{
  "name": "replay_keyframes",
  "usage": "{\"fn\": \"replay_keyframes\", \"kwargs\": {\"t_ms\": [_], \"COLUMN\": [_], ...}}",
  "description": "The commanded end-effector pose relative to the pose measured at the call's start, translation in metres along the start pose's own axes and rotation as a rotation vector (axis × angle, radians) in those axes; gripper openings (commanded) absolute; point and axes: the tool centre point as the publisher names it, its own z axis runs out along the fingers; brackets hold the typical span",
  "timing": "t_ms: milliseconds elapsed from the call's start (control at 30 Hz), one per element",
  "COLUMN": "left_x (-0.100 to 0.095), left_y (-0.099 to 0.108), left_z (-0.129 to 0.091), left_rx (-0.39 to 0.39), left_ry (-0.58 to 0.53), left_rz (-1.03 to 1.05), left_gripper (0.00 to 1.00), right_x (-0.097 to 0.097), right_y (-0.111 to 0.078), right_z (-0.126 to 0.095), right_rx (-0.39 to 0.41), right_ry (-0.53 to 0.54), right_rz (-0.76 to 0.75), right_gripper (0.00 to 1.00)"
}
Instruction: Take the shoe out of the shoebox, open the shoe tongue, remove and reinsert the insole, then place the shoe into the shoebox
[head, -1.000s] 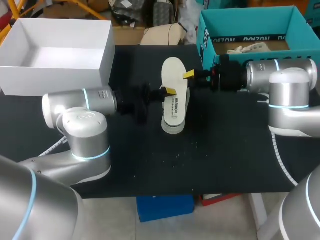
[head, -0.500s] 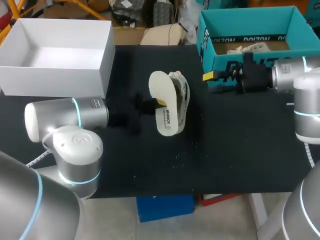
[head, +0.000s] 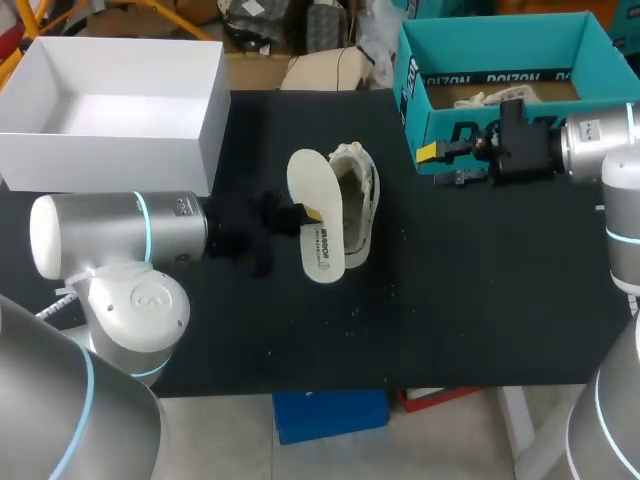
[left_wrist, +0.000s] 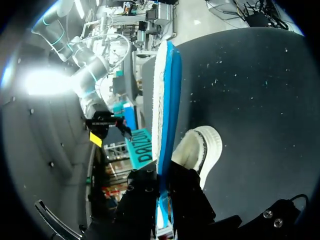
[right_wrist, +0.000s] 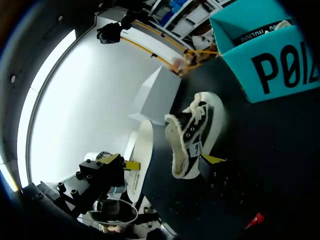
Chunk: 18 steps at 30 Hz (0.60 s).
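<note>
There is plenty of bare black tabletop (head: 450, 300) in front of the shoe (head: 360, 195) and off to its right, all the way out to the near edge. Behind the shoe it is tighter. A white box (head: 212, 110) stands back and to the left, the teal shoebox (head: 412, 70) back and to the right, and a gap between them lies straight behind the shoe.

The shoe is out of the shoebox, lying about mid-tabletop with its length running front to back. The insole (head: 310, 180) is out of it, held up on its edge just to the shoe's left and running alongside it. I can't tell whether the two touch.

The left end effector (head: 310, 213) comes in from the shoe's left and pinches the insole near the middle of its length. From that wrist, the left end effector (left_wrist: 164, 200) has a black finger on either side of the white-and-blue insole (left_wrist: 165, 100). A rounded white end of the shoe (left_wrist: 200, 147) lies just beside it.

The right end effector (head: 440, 165) hangs well to the shoe's right, close in front of the shoebox's front wall, with its fingers spread and nothing between them. From its wrist, the right end effector (right_wrist: 162, 160) looks toward the shoe (right_wrist: 192, 135), with the insole (right_wrist: 137, 160) just past it. The white box (right_wrist: 155, 97) is farther off and the shoebox (right_wrist: 270, 70) is close alongside.
</note>
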Motion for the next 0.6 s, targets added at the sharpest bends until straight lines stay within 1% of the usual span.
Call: {"fn": "replay_keyframes", "kwargs": {"t_ms": [33, 67, 100, 133, 167, 200, 267, 300, 400, 467, 500, 600], "left_x": [-0.002, -0.002, -0.002, -0.003, -0.003, -0.001, 0.0, 0.001, 0.003, 0.005, 0.006, 0.006], "left_y": [0.0, 0.0, 0.0, -0.001, -0.004, -0.006, -0.009, -0.011, -0.016, -0.019, -0.022, -0.027], "left_z": [0.0, 0.0, 0.0, -0.003, -0.006, -0.008, -0.011, -0.012, -0.016, -0.018, -0.02, -0.023], "left_rx": [0.0, 0.0, 0.0, 0.026, 0.062, 0.124, 0.165, 0.204, 0.261, 0.271, 0.287, 0.315], "left_ry": [0.051, 0.051, 0.051, 0.04, 0.05, 0.058, 0.069, 0.082, 0.108, 0.134, 0.145, 0.177], "left_rz": [0.0, 0.0, 0.0, -0.023, -0.055, -0.108, -0.138, -0.177, -0.206, -0.203, -0.214, -0.218], "left_gripper": [0.0, 0.0, 0.0, 0.0, 0.0, 0.0, 0.0, 0.0, 0.0, 0.0, 0.0, 0.0], "right_x": [0.001, 0.003, 0.004, 0.006, 0.007, 0.009, 0.01, 0.009, 0.01, 0.013, 0.012, 0.015], "right_y": [0.0, 0.0, -0.002, -0.005, -0.008, -0.011, -0.02, -0.023, -0.035, -0.044, -0.048, -0.057], "right_z": [0.001, -0.001, -0.004, -0.006, -0.008, -0.011, -0.018, -0.022, -0.032, -0.036, -0.041, -0.048], "right_rx": [-0.001, 0.005, 0.019, 0.044, 0.051, 0.051, 0.05, 0.049, 0.033, 0.026, 0.031, 0.026], "right_ry": [-0.004, -0.027, -0.079, -0.145, -0.168, -0.182, -0.24, -0.253, -0.287, -0.308, -0.338, -0.369], "right_rz": [0.001, -0.014, -0.04, -0.068, -0.089, -0.103, -0.13, -0.134, -0.149, -0.162, -0.171, -0.195], "right_gripper": [1.0, 1.0, 1.0, 1.0, 1.0, 1.0, 1.0, 1.0, 1.0, 1.0, 1.0, 1.0]}}
